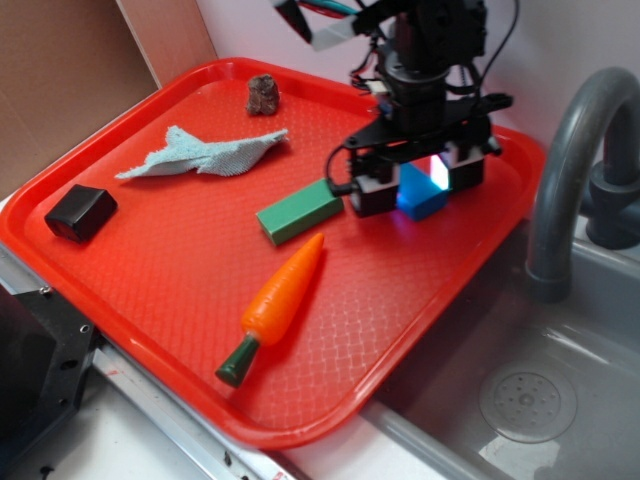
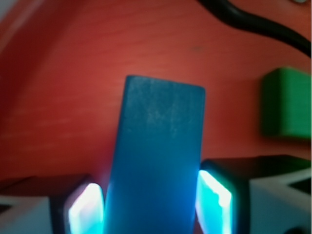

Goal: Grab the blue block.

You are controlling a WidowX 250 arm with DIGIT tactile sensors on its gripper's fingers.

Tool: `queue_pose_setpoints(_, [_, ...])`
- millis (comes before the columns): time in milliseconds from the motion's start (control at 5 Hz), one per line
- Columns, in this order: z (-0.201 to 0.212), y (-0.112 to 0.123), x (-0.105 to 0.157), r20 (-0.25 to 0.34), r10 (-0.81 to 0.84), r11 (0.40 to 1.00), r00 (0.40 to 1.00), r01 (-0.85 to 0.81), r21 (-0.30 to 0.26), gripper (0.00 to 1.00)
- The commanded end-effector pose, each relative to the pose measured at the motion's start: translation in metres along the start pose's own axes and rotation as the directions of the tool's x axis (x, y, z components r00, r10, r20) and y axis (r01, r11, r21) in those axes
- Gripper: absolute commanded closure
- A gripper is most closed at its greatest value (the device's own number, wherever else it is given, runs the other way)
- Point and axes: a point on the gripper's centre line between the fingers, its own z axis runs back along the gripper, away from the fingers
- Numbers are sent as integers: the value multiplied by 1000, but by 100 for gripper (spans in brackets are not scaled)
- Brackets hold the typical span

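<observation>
Gripper [image 1: 415,185] low at right centre of red tray [image 1: 150,290], jaws narrowed against blue block [image 2: 156,161] between them. Grasping step; next, probably squeeze firm, then lift straight.

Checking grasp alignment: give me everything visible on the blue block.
The blue block is a small bright blue rectangular brick with smooth, solid, matte faces, faintly scuffed on top. It lies flat on the red tray, near its right edge, just right of the green block. The gripper straddles it: the wrist view shows a glowing pad hard against each long side, with no clear gap. Whether it is lifted cannot be told.
</observation>
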Motion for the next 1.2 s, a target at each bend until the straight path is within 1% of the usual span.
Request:
queue_pose_setpoints(0, [110, 46, 49, -3, -317, 925, 948, 308, -221, 100])
queue_pose_setpoints(200, [140, 71, 57, 34, -443, 857, 896, 435, -276, 100])
queue_pose_setpoints(400, [154, 94, 69, 22, -462, 850, 887, 449, -276, 100])
queue_pose_setpoints(600, [148, 96, 72, 16, -441, 867, 897, 431, -251, 100])
queue_pose_setpoints(800, [137, 97, 74, -96, -433, 876, 896, 392, -282, 100])
queue_pose_setpoints(1000, [137, 90, 78, -33, -481, 864, 876, 467, -189, 90])
